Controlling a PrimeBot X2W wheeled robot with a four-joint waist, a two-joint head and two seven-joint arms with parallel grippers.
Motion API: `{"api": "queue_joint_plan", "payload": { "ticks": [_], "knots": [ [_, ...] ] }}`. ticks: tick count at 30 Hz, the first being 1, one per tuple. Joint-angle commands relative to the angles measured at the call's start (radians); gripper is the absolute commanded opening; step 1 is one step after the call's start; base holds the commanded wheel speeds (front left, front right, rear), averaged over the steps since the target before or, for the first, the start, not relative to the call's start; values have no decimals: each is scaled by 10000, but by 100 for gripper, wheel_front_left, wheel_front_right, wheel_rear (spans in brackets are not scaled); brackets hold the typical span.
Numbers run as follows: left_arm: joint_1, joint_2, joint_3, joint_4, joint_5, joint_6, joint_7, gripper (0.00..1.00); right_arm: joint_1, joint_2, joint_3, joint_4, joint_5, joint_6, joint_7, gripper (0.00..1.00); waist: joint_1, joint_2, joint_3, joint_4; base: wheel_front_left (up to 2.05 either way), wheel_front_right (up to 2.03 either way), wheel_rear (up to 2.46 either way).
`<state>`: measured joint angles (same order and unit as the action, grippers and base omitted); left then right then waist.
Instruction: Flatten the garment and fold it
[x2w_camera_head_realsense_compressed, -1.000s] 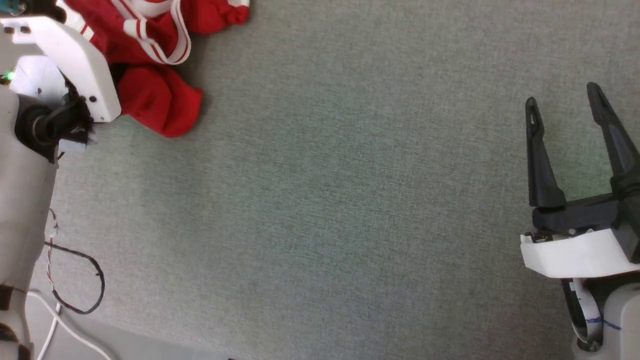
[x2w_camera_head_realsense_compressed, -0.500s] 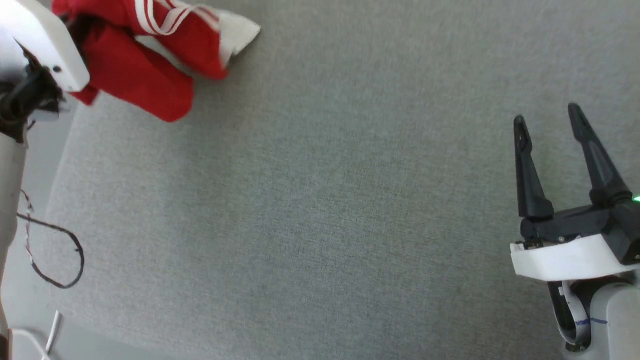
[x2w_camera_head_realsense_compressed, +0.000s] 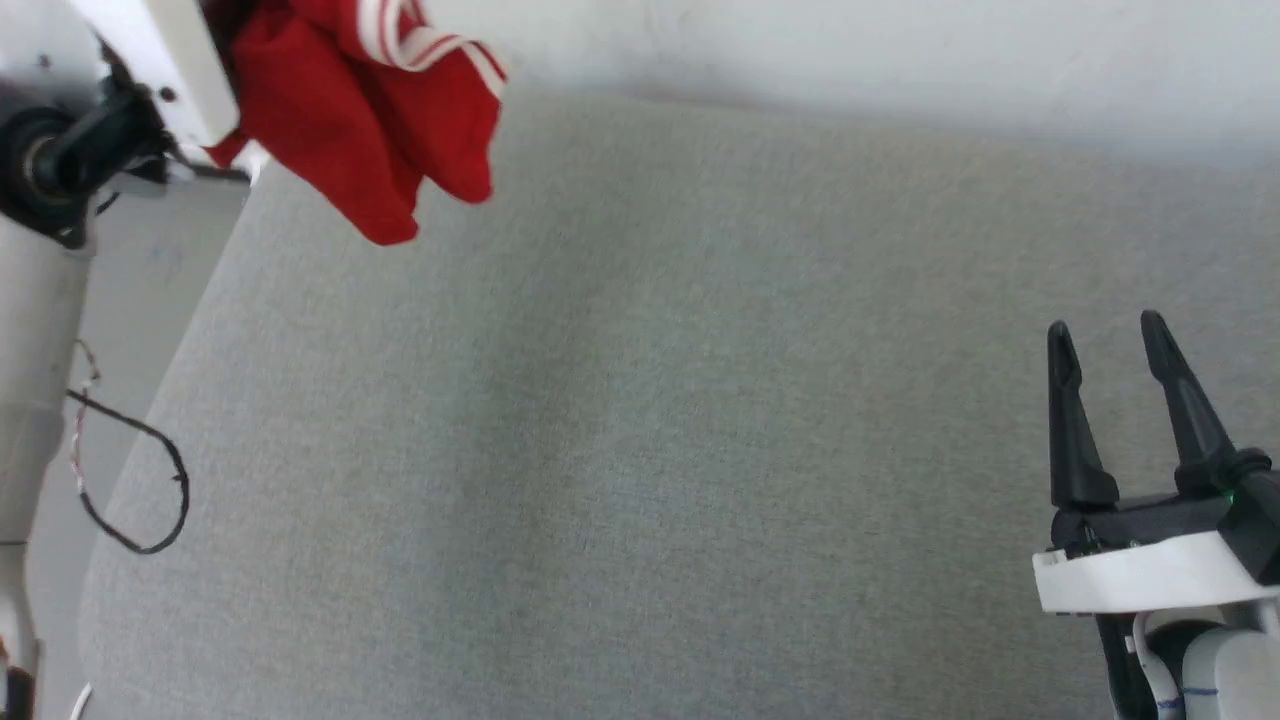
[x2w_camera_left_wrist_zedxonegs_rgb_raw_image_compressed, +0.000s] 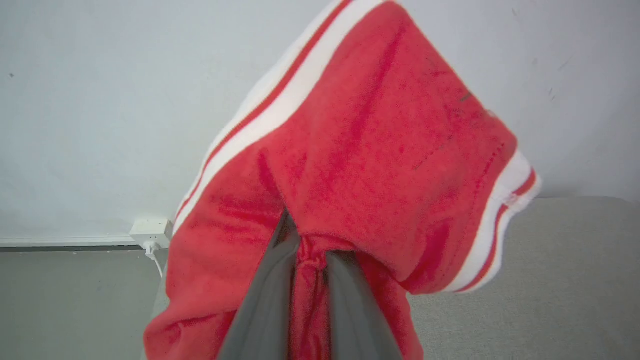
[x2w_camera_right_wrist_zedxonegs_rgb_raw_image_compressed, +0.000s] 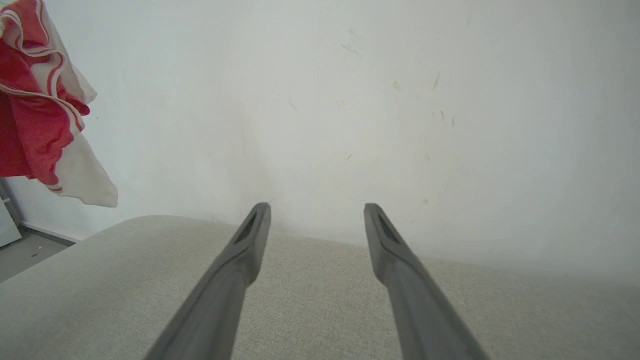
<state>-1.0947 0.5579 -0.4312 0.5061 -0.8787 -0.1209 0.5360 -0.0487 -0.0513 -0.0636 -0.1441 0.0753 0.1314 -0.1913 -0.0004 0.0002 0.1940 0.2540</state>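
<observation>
cloth first, in the head view: the garment (x2w_camera_head_realsense_compressed: 380, 130) hangs bunched at the upper left, red with white striped trim. it is lifted off the grey padded surface (x2w_camera_head_realsense_compressed: 640, 450) and dangles just beside the left arm's white wrist (x2w_camera_head_realsense_compressed: 150, 70). the right gripper (x2w_camera_head_realsense_compressed: 1105, 335) sits at the lower right, well apart from the cloth, its two dark fingers spread wide with nothing between them. a thin black cable (x2w_camera_head_realsense_compressed: 140, 490) loops beside the pale forearm.

left wrist view: the left gripper (x2w_camera_left_wrist_zedxonegs_rgb_raw_image_compressed: 310, 245) is nearly closed, pinching a gathered fold of red fabric. the rest of the garment spills over and around the fingers, with striped trim along both edges. behind it are a pale wall (x2w_camera_left_wrist_zedxonegs_rgb_raw_image_compressed: 100, 100) and a white socket (x2w_camera_left_wrist_zedxonegs_rgb_raw_image_compressed: 148, 231) low on it.

right wrist view: the spread fingers point across the grey surface toward the wall. the garment hangs in the air at the far upper left, a white part lowest.

judging by the drape, it is light, soft and limp. it will sag and twist from a single pinch and won't hold a shape. flattening it seems to call for a second hold — probably on a trimmed edge or hem, where the layers are thicker and less apt to slip. that hold should be well apart from the first pinch, so the cloth can be spread out and laid on the surface.
</observation>
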Motion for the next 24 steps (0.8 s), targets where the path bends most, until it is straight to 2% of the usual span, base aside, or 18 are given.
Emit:
{"api": "queue_joint_plan", "payload": {
  "ticks": [1,11,19,24],
  "knots": [
    [-147,-134,-77,-214,-63,76,94,0,134,10,-31,63,128,-7,-109,100,4,-2,-943,-511,0,0,0],
    [233,-987,-690,-1969,-479,146,799,0,397,10,-27,334,475,-7,-363,100,4,-2,-1482,-1489,0,0,0],
    [964,-1624,-1589,-3245,-622,63,1087,0,311,10,-210,116,402,-7,-351,100,4,-2,-1138,-2377,0,0,0],
    [1454,-1841,-2098,-3399,-342,32,800,0,195,10,-163,49,436,-7,-365,100,4,-2,-804,-2791,0,0,0]
  ]
}}
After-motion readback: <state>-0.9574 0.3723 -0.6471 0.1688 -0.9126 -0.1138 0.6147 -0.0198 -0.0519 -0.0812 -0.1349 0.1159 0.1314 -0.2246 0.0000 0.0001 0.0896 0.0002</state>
